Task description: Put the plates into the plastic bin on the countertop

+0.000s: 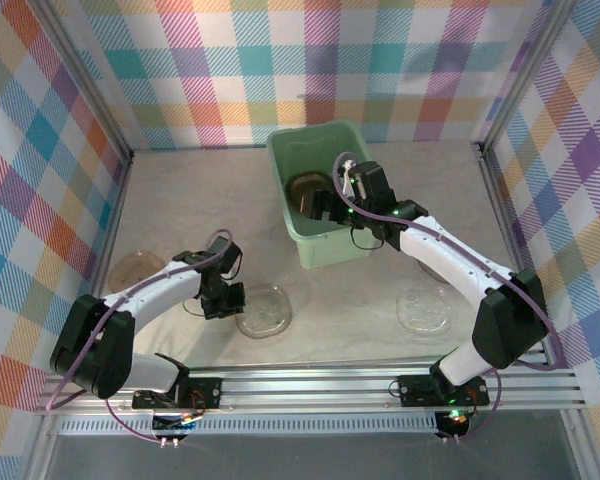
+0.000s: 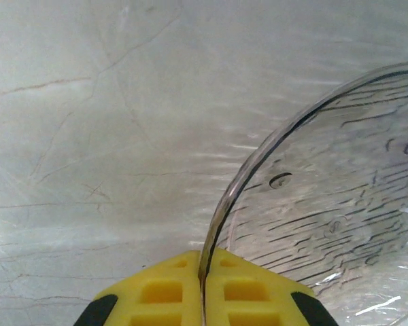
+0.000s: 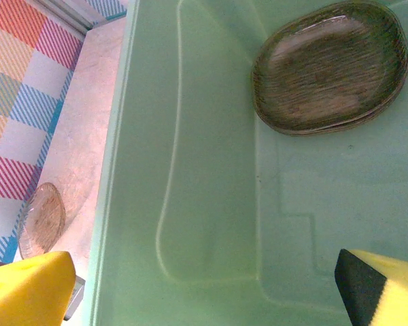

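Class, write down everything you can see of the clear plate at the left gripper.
The clear plate is thin, see-through and colourless, looking like glass or plastic. It has a rounded outline, a raised rim and a rippled, streaked texture across its face, and it appears whole. It seems to lie on the beige countertop just ahead of the left arm. The left gripper is shut on its rim, pinching the thin edge.

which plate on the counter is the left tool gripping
The clear rounded-square plate front and centre on the countertop: its rim is pinched in the shut left tool. The tinted plate at far left and the clear plate at right lie untouched.
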Action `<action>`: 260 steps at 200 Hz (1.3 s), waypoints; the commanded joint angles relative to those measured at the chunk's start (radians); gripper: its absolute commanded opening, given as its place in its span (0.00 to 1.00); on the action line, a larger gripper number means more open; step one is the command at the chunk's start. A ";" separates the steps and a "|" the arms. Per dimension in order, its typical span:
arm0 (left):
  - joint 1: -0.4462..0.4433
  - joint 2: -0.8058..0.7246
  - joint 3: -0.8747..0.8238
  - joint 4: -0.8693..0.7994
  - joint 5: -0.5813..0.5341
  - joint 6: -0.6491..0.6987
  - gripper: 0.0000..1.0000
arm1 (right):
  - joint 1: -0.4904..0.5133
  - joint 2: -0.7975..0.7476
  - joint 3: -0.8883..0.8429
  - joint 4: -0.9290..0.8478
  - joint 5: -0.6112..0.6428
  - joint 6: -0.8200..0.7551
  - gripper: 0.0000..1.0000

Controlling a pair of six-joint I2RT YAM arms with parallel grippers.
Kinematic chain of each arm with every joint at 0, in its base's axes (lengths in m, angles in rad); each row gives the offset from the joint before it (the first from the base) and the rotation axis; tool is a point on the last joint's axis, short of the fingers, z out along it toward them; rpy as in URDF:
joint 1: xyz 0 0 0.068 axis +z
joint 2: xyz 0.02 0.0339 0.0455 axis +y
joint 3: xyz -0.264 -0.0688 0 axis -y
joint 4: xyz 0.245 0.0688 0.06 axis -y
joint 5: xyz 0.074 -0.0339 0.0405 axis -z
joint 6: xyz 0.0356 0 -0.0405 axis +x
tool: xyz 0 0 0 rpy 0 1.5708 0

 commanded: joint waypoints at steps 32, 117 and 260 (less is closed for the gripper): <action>-0.007 -0.066 0.050 -0.085 -0.055 0.018 0.01 | -0.001 0.027 0.059 0.010 -0.004 -0.007 0.99; -0.007 -0.171 0.234 -0.195 -0.180 0.078 0.00 | -0.001 0.034 0.087 0.001 -0.015 -0.027 0.98; -0.006 -0.131 0.727 -0.199 -0.248 0.264 0.00 | -0.004 -0.005 0.253 -0.114 -0.383 -0.444 0.68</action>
